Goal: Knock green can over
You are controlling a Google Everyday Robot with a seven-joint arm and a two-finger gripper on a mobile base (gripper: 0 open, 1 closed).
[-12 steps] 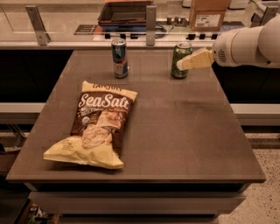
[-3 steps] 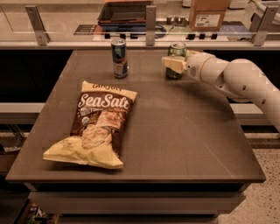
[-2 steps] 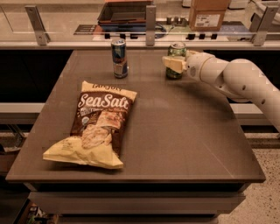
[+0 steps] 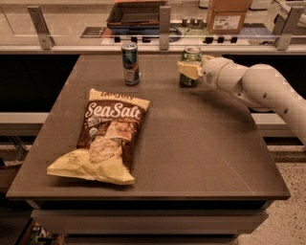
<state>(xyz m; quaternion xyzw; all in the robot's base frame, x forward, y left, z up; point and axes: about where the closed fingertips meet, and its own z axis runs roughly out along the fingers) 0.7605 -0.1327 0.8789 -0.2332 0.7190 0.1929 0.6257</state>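
Note:
The green can point(image 4: 191, 53) stands upright near the back edge of the dark table point(image 4: 201, 143), right of centre. Its silver top and olive side show. My gripper point(image 4: 189, 70) reaches in from the right on a white arm point(image 4: 253, 86). Its pale yellow tip lies across the front of the can at mid-height, touching or nearly touching it, and hides the can's middle.
A slim blue-and-silver can point(image 4: 130, 63) stands upright at the back, left of the green can. A Sea Salt chip bag point(image 4: 105, 136) lies on the front left of the table. A counter with a tray and a cardboard box point(image 4: 227, 14) runs behind the table.
Since four seconds ago the arm has swung lower and the gripper has moved left across the can's front. Over the last second the gripper and can have shifted only very slightly left; the can stays upright.

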